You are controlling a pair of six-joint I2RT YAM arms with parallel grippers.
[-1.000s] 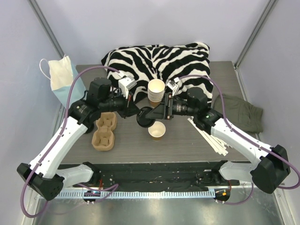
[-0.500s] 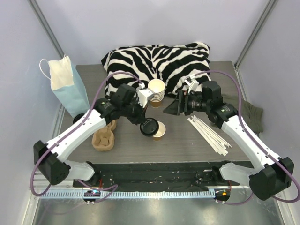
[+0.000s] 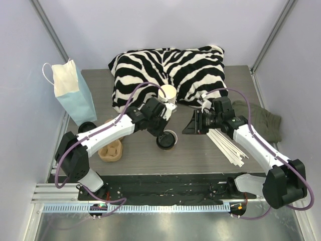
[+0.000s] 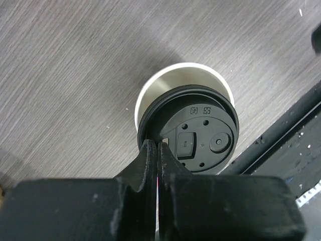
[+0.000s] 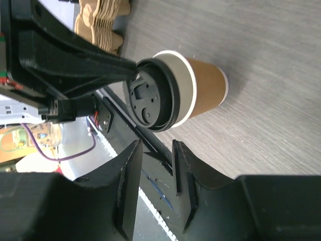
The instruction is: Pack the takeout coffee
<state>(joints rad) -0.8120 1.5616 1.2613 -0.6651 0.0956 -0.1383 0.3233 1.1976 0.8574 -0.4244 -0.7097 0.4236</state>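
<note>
Tabletop, grey wood-grain laminate [image 3: 241, 80]: carries every item listed below.

Pillow, large, zebra-striped black and white [image 3: 170, 68]: at the far edge of the table.

Bag, pale blue paper with a white top [image 3: 72, 98]: upright at the far left.

Cloth, olive-green, crumpled [image 3: 263, 123]: at the right edge.

Carrier, tan moulded-pulp cup tray [image 3: 110, 149]: near left, well apart from the coffee.

Sticks, long white, a loose bundle [image 3: 228, 145]: lying near right, under the right arm.

Stack of lidless tan paper cups [image 3: 167, 95]: upright, just before the pillow.

Takeout coffee, small tan-brown paper cup with a white rim [image 5: 205, 83]: upright near the table's middle, in front of the stack, between the two grippers.

Lid, round black plastic [image 4: 200, 133]: over the cup's mouth but off-centre, a crescent of rim and inner wall showing on one side; whether it touches the rim cannot be told.

Left gripper [image 4: 158, 150]: fingers pressed together, pinching the lid's near edge.

Right gripper [image 5: 158, 165]: just beside the cup, jaws narrowly parted, nothing between them.
</note>
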